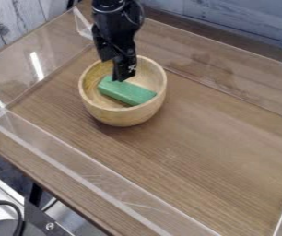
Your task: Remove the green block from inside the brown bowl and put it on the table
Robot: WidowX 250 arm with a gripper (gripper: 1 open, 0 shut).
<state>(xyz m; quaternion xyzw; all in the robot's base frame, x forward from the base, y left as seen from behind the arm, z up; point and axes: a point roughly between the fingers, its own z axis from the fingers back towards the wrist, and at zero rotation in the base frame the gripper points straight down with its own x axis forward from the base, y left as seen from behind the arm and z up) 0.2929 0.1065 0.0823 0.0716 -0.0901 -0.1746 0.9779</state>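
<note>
A bright-green block (127, 93) lies flat inside the light tan wooden brown bowl (97, 109), which stands on the wood-grain table (205, 138) at the upper left. My black gripper (120, 68) points down over the far part of the bowl, its fingertips at about rim level just above the block's far end. Its fingers stand apart, open, with nothing held between them. The arm hides part of the bowl's far rim.
Clear acrylic walls (57, 157) run along the table's edges. A grey planked wall (8, 23) stands behind at the upper left. Cables and dark hardware (2, 217) sit below the front-left corner.
</note>
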